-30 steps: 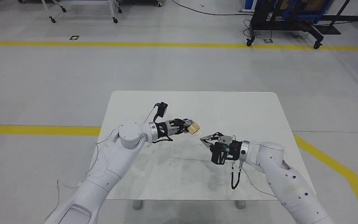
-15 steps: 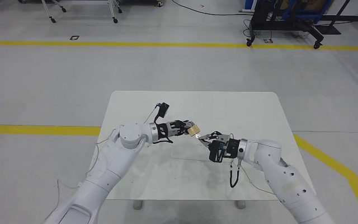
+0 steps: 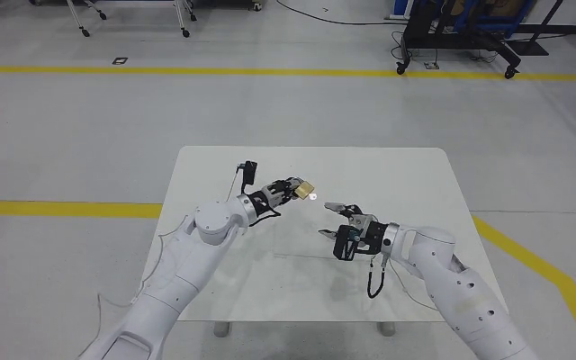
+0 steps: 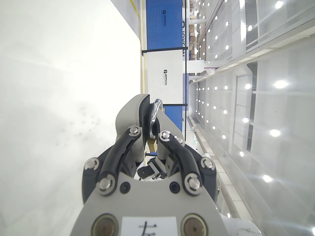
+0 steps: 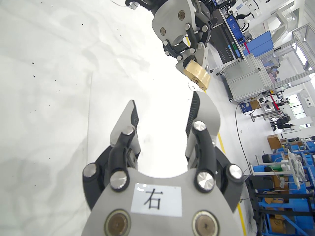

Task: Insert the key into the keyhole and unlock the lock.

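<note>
Right gripper (image 3: 324,220) drawn back from padlock (image 3: 306,189), fingers spread wide, empty, left gripper (image 3: 290,189) shifted toward far edge, clamped on shackle (key (image 5: 193,86) sticks from lock's end), mid-table (image 3: 414,171), open room around.

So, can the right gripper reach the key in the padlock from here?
Probably yes: the right gripper is open and empty, the key juts from the padlock in the left gripper, and nothing lies between them.
</note>
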You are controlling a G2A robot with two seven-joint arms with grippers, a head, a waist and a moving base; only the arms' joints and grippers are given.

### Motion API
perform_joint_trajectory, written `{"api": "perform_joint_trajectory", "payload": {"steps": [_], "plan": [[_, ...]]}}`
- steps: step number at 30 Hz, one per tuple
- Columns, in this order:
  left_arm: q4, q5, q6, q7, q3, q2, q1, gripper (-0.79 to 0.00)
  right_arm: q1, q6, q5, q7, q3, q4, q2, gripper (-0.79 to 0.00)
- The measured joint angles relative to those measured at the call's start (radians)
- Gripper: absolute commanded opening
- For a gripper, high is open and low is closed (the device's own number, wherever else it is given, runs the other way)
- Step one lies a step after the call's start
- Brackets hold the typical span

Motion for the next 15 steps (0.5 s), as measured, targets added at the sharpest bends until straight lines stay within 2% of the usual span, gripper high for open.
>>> {"api": "perform_joint_trajectory", "payload": {"steps": [2, 7, 8, 9, 13, 15], "plan": [[0.011, 0.008, 0.006, 0.018, 0.009, -0.005, -0.001, -0.785, -0.004, 0.021, -0.005, 0.014, 0.0, -0.006, -0.001, 0.0], [0.036, 0.0, 0.023, 0.01, 0.022, -0.014, -0.016, -0.785, -0.02, 0.156, -0.094, 0.03, -0.039, -0.03, -0.006, 0.0], [0.042, -0.008, 0.026, -0.001, 0.023, -0.016, -0.02, -0.785, -0.021, 0.193, -0.118, 0.037, -0.049, -0.028, -0.007, -0.175], [0.047, -0.016, 0.027, -0.008, 0.023, -0.018, -0.023, -0.785, -0.023, 0.222, -0.131, 0.041, -0.055, -0.025, -0.009, -0.403], [0.069, -0.038, 0.027, -0.022, 0.021, -0.023, -0.035, -0.785, -0.022, 0.319, -0.15, 0.043, -0.079, 0.002, -0.017, -0.566], [0.078, -0.04, 0.024, -0.029, 0.022, -0.026, -0.039, -0.785, -0.013, 0.349, -0.155, 0.049, -0.091, 0.022, -0.021, -0.61]]}}
